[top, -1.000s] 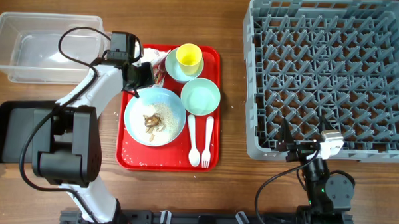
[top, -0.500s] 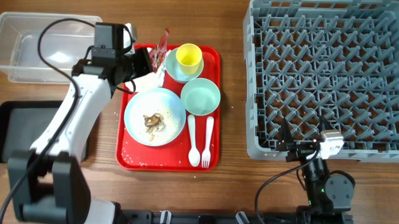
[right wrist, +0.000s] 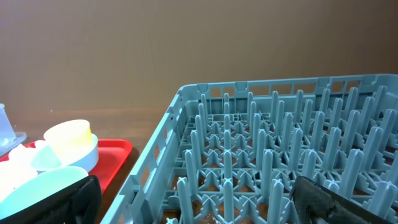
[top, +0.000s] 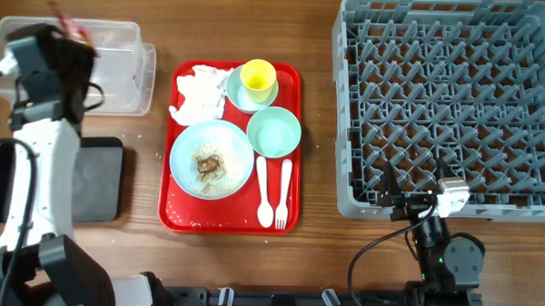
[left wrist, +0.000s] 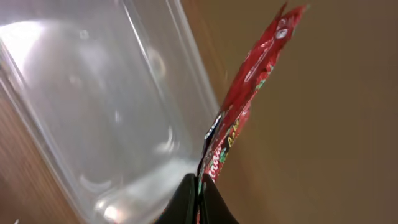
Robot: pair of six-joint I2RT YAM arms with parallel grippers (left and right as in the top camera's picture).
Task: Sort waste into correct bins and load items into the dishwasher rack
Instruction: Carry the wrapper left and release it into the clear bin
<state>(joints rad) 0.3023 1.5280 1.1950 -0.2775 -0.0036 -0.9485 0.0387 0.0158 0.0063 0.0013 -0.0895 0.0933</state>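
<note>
Swinging out to 10 o'clock on the desk, the left arm has left the red serving tray (top: 167,167) and now holds the small red-and-white wrapper (left wrist: 249,106) up over the clear box (top: 122,28). A second ago it was still picking at the tray's top-left corner. The left tool (left wrist: 198,198) is pinched tight on the wrapper's lower end, so nothing has dropped yet; letting go should be next, I'd say.

The black tray (top: 99,179), at 9 o'clock, is now partly covered by the left arm. The crumpled napkin (top: 197,91) lies exposed on the serving tray, and the food scraps (top: 207,162) sit on the pale blue plate (top: 231,174). The right tool (top: 400,201) waits spread apart at the dishwasher rack (top: 447,105), at 5 o'clock, which looks unloaded.
</note>
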